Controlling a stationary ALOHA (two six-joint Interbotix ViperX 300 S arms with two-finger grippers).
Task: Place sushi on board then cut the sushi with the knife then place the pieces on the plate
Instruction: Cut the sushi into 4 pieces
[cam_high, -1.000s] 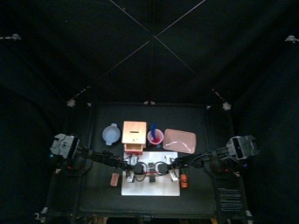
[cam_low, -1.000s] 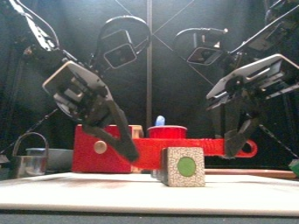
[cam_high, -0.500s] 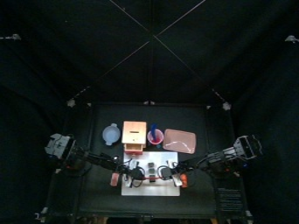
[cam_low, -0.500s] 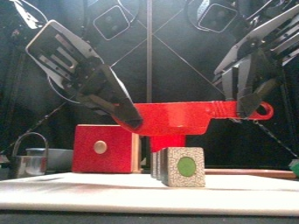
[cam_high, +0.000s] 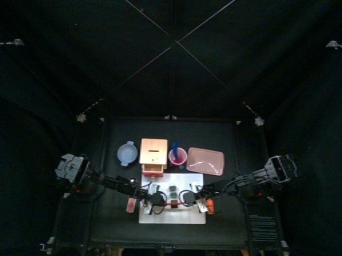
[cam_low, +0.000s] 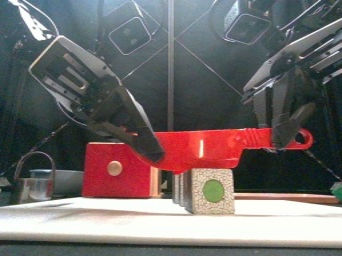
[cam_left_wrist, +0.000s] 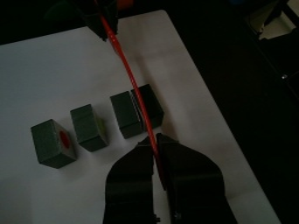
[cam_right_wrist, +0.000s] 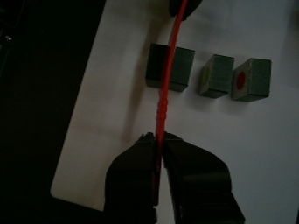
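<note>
The sushi (cam_right_wrist: 219, 74) lies on the white board (cam_left_wrist: 70, 79) in 3 dark green blocks set in a row. There is 1 bigger end block (cam_right_wrist: 172, 67), with 2 smaller pieces a little apart beside it. In the front view the near end of the row shows a pale face with a green centre.

The red knife (cam_low: 207, 147) is held level and on edge, crossing over the bigger block at right angles to the row. Its lower edge sits just above the sushi's top, and whether they touch cannot be told.

The left gripper (cam_left_wrist: 156, 144) is clamped tight on the blade's tip end. The right gripper (cam_right_wrist: 159, 136) is clamped tight on the handle end, with the handle's ring poking out past it.

Behind the board stand a bowl (cam_high: 127, 153), a wooden box with a red front (cam_low: 118, 168), a red cup (cam_high: 177, 155) and the pink tray (cam_high: 205, 158).
</note>
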